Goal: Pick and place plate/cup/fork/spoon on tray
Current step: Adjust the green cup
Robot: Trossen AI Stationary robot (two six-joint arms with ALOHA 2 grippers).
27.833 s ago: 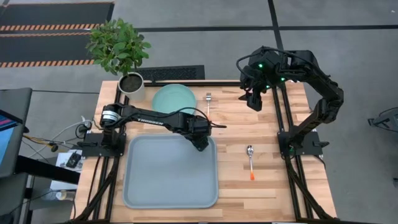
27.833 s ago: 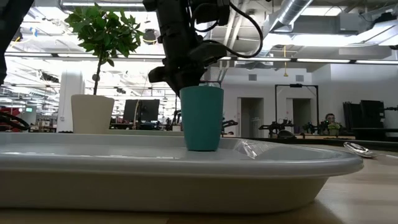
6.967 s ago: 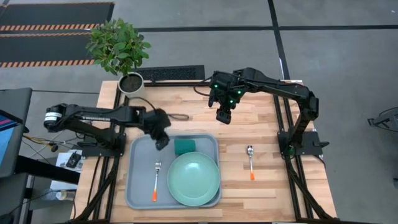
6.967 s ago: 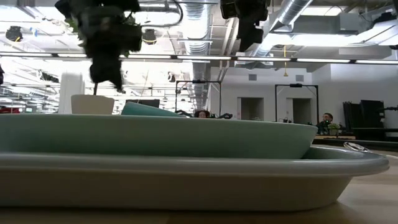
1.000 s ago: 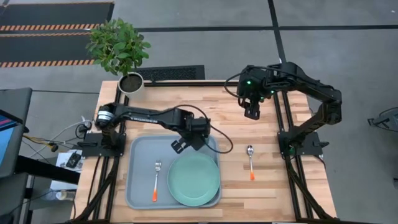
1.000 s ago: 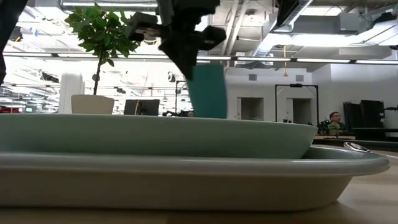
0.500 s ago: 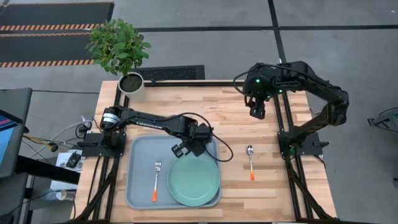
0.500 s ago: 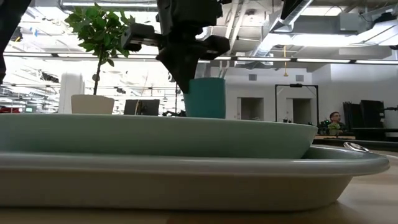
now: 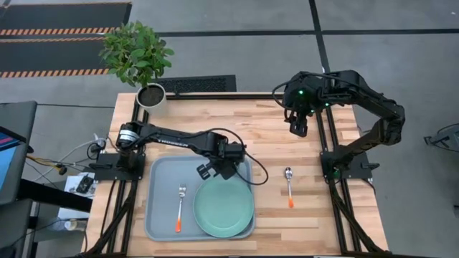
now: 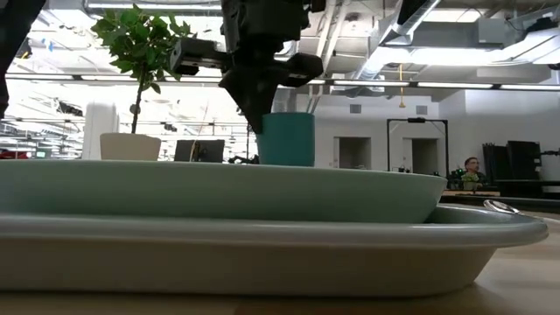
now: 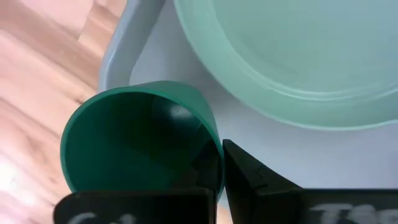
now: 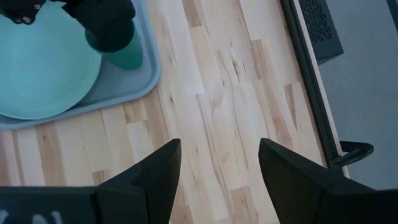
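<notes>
Left wrist view shows our left claw (image 11: 214, 180) gripping the cup's (image 11: 134, 140) wall, in the tray (image 11: 134, 37) corner beside the plate (image 11: 292, 56). Releasing tilted could topple it. Our right claw (image 12: 214, 165) hangs open over the bench (image 12: 217, 81).

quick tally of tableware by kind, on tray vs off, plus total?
Plates: 1, the plate on the tray
Cups: 1, the cup at the tray's far right corner, left gripper jaws shut on its rim
Forks: 1, the fork on the tray
Spoons: 1, the spoon off the tray, on the table
Total: 4
</notes>
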